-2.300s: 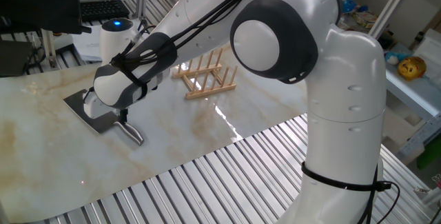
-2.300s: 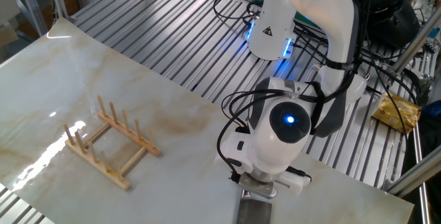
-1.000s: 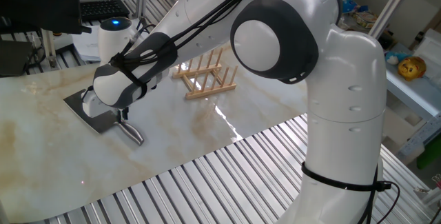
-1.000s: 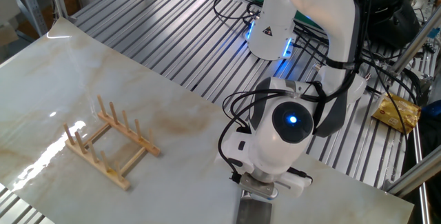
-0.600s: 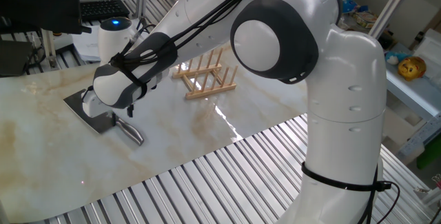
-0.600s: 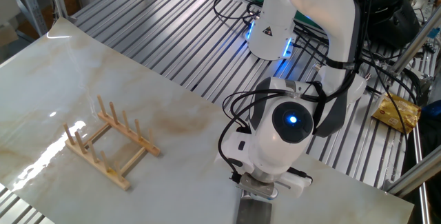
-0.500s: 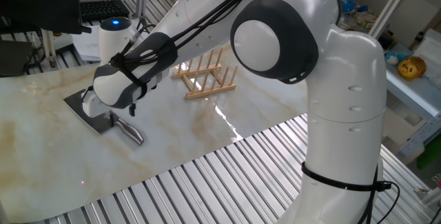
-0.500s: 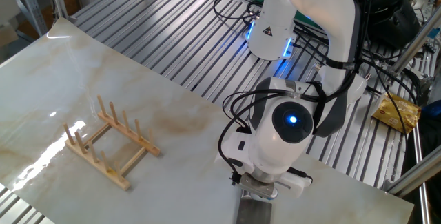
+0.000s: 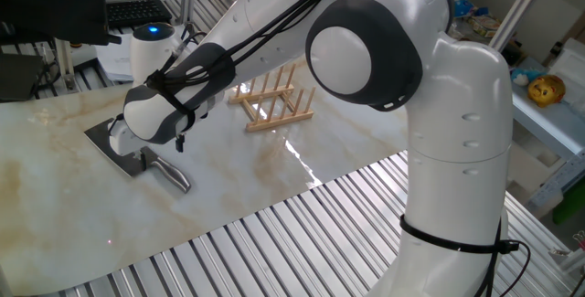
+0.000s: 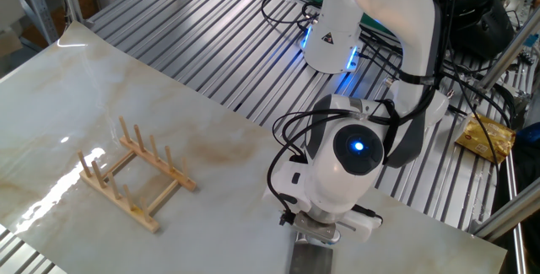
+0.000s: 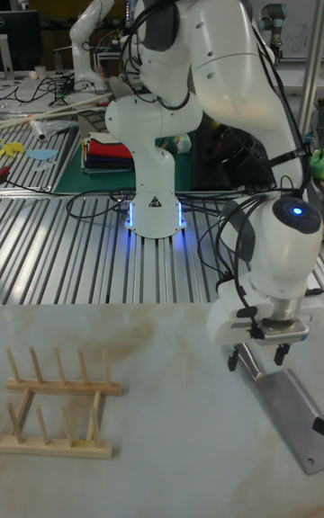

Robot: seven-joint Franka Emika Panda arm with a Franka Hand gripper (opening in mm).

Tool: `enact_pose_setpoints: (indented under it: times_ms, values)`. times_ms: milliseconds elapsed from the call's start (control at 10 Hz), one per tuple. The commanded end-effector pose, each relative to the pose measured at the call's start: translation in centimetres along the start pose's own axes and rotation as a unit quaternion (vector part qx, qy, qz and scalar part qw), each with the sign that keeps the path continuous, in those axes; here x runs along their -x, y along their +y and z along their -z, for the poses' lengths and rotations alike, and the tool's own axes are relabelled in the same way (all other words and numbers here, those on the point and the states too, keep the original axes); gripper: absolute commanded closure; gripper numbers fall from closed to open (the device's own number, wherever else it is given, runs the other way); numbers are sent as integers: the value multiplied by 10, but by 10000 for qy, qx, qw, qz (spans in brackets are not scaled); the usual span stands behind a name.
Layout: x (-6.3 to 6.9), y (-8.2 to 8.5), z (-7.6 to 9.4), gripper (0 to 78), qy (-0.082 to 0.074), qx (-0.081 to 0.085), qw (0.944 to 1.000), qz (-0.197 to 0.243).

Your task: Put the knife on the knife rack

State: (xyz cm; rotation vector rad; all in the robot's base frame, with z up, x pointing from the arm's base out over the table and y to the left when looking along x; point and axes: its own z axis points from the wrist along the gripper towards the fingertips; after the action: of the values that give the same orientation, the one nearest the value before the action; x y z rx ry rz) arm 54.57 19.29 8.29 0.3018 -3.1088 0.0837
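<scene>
Unmoved since a couple of seconds back, the gripper (image 9: 174, 143) now hangs just above the knife (image 9: 137, 156) in one fixed view. The knife lies flat on the marble table (image 9: 55, 206), dark blade toward the far left and silver handle pointing to the near edge, exactly where it lay before. The knife rack (image 9: 272, 100) stands well apart, behind the arm, with nothing on it.

From the other fixed view the wrist hides nearly everything; only a strip of grey blade (image 10: 310, 257) shows at the bottom edge, and the rack (image 10: 131, 174) sits far off to the left.

The tall fixed view is clearest: the gripper (image 11: 257, 357) hovers with its two dark fingers (image 11: 233, 359) spread apart and nothing between them, straddling the upper end of the knife (image 11: 290, 407), while the rack (image 11: 56, 402) waits empty at the left.

To my eye the grasp has not taken: the knife is still on the table, so another descent and closing looks needed.
</scene>
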Motion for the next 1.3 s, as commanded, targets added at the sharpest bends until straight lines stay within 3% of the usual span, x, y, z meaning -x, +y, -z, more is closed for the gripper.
enact_pose_setpoints:
  times_ms: [100, 1300]
  values:
    - [3, -6, -2, 1, 88, 186, 9998, 71]
    - [-5, -5, -9, 1, 123, 166, 9998, 61]
